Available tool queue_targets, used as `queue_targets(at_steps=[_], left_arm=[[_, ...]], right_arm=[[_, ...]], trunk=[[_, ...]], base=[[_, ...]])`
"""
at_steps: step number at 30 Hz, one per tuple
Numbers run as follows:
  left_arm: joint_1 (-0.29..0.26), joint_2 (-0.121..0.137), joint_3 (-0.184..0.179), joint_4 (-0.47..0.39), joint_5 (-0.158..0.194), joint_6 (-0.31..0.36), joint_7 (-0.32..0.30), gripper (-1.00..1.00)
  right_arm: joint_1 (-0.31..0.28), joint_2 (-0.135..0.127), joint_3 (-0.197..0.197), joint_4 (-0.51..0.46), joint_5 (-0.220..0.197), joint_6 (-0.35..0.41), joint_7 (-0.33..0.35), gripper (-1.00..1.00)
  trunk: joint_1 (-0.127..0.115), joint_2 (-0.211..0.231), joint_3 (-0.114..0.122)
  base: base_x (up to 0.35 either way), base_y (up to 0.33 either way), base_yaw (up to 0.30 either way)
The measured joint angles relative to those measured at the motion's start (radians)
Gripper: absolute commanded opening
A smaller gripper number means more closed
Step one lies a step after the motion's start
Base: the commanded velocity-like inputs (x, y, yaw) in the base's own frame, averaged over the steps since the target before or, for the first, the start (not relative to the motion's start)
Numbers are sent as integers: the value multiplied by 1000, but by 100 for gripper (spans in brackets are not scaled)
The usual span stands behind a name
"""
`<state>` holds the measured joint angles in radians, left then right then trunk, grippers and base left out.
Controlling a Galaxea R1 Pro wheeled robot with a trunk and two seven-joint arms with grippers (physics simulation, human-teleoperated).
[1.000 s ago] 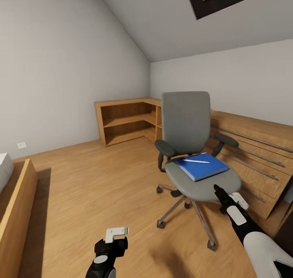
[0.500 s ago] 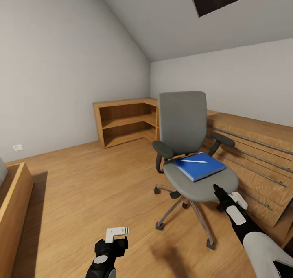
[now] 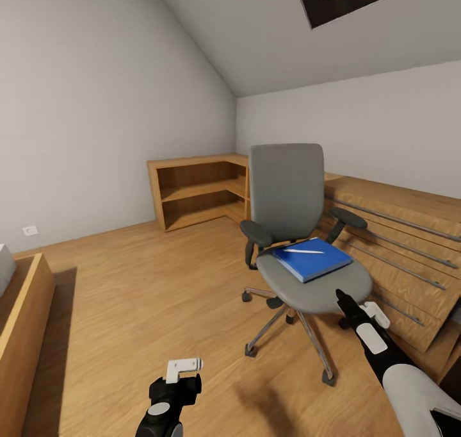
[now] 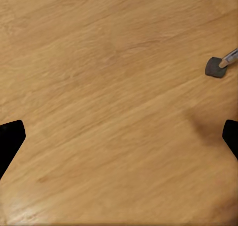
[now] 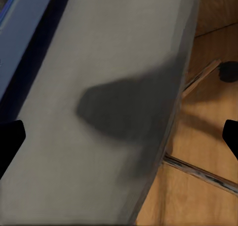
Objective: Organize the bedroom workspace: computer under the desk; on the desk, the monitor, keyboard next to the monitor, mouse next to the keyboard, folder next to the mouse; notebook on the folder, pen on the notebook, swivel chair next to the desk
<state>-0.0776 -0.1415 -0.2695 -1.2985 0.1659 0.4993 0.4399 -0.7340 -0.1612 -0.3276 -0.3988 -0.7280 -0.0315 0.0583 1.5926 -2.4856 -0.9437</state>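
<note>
Two sets of fingers spread: right gripper (image 3: 343, 300) over swivel chair (image 3: 296, 229) seat beside folder (image 5: 22, 42); left gripper (image 4: 119, 136) over floor.

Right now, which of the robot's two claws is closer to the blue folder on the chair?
The right gripper: it hovers at the front edge of the swivel chair seat, near the folder. The left gripper hangs over bare floor.

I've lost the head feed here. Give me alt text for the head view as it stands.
A grey-seated swivel chair with black armrests stands on a wooden floor, carrying a flat blue folder with a white pen on top. The right tool hangs at the seat's front edge; the left tool hovers over bare floor. Wooden shelving lines the back wall.
</note>
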Motion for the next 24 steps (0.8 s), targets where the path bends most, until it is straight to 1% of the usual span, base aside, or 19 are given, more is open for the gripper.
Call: queue_targets(at_steps=[4,7,24], left_arm=[[0,0,0,0,0,0,0,100],[0,0,0,0,0,0,0,100],[0,-1,-3,0,-1,0,2,100]], right_arm=[[0,0,0,0,0,-1,0,100],[0,0,0,0,1,-1,0,100],[0,2,0,5,1,-3,1,100]], trunk=[[0,0,0],[0,0,0],[1,0,0]], base=[[-18,0,0],[-221,0,0],[-321,0,0]])
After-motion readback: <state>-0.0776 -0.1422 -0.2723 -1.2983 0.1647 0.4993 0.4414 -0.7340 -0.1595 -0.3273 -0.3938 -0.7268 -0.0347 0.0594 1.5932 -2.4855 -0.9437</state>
